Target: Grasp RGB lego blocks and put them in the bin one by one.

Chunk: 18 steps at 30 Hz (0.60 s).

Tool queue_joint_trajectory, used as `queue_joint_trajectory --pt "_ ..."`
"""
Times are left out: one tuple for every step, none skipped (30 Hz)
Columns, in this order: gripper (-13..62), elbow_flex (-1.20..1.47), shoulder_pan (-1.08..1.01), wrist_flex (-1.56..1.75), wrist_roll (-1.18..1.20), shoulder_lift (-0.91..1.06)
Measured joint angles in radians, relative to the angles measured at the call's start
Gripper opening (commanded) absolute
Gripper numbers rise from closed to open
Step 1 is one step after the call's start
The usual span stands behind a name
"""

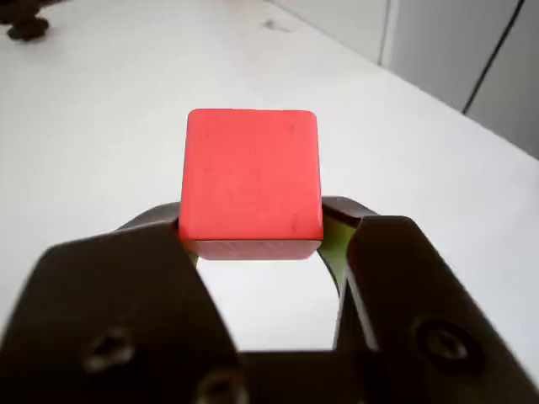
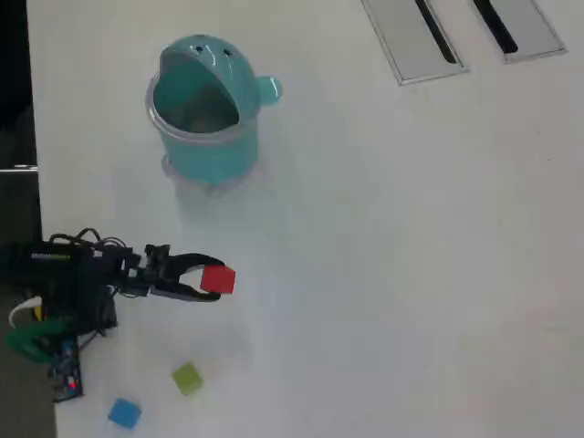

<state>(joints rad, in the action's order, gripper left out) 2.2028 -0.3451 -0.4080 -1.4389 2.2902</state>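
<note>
"Red is what I see first! What has the red block (image 1: 251,175)?"

"It sits between the two dark jaws of the gripper (image 1: 261,240). They press on it from both sides, so the gripper is closed on it. You can see white table (image 1: 126,101) under the block in the wrist view."

"Where is that from above?"

"In the overhead view the gripper (image 2: 212,279) is at the left, low down, holding the red block (image 2: 219,279) at its tip. The black arm (image 2: 64,274) comes in from the left edge (it has wires on it)."

"And the other blocks?"

"The yellowish-green block (image 2: 187,378) lies on the table below the gripper. The blue block (image 2: 124,413) is near it, lower and more to the left."

"Where is the bin?"

"The teal bin (image 2: 203,114) stands well above the gripper, near the top. Its lid is flipped up and you can look inside."
</note>
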Motion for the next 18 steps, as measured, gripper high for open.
queue_joint_trajectory --pt "10.3 -0.083 0.071 0.002 -0.003 0.0" --pt "10.2 -0.094 0.067 0.002 -0.005 0.0" --pt "10.2 -0.158 0.138 0.0 -0.029 0.0" --pt "10.2 -0.202 0.196 0.0 -0.044 0.0" --pt "10.1 -0.23 0.31 0.0 -0.067 0.0" --pt "10.0 -0.23 0.31 0.0 -0.066 0.0" --pt "10.0 -0.235 0.344 0.0 -0.078 0.0" --pt "10.0 -0.25 0.485 0.0 -0.144 0.002" --pt "10.0 -0.265 0.555 0.0 -0.187 0.002" --pt "10.0 -0.264 0.614 0.0 -0.227 0.0" --pt "10.0 -0.339 0.721 0.002 -0.261 0.0" --pt "10.0 -0.348 0.723 0.002 -0.264 0.002" --pt "9.9 -0.353 0.81 0.0 -0.264 0.0" --pt "9.9 -0.353 0.825 0.0 -0.262 0.002" --pt "9.9 -0.353 0.893 0.0 -0.293 0.002" --pt "9.9 -0.353 0.959 0.0 -0.327 0.0" --pt "9.9 -0.353 1.014 0.0 -0.383 0.0" --pt "9.9 -0.353 1.023 0.0 -0.399 0.0"
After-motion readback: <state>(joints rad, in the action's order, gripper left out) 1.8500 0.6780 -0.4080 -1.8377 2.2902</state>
